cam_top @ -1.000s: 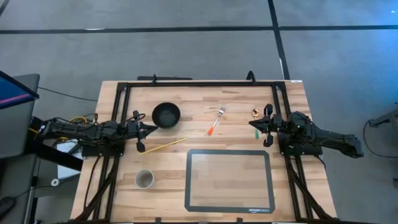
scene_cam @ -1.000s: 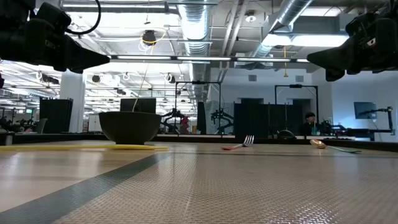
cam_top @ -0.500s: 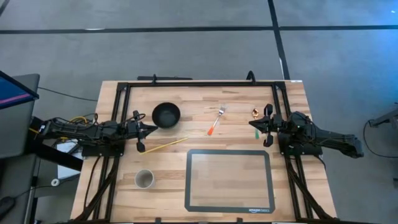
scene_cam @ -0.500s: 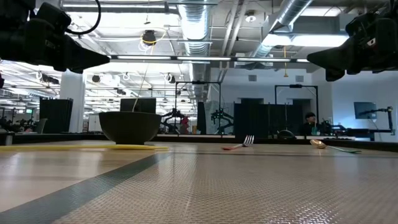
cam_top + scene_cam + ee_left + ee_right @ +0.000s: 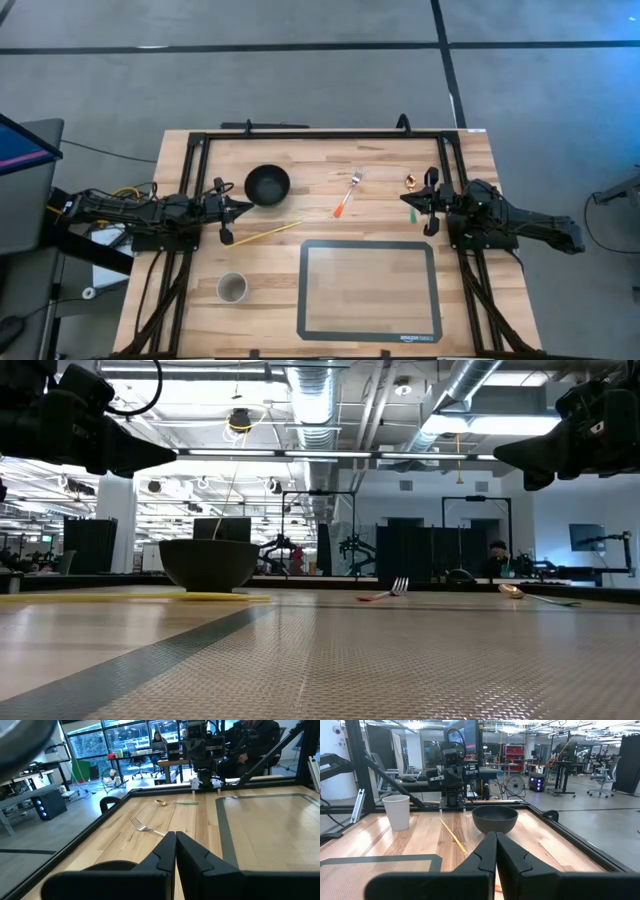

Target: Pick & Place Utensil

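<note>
Pre-grasp stage, I judge. My left claw (image 5: 228,211) and right claw (image 5: 428,203) are clenched, empty. Fork (image 5: 347,195) lies between them, right of the bowl (image 5: 268,184). Next: open, reach.

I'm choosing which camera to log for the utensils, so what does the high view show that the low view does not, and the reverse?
Only the high view shows the paper cup, the whole mat outline and both arms in full, with the left claw and right claw at opposite table sides. Only the low view shows the room behind, including a seated person. Both show the black bowl, orange-handled fork, green-handled spoon and yellow chopstick.
</note>
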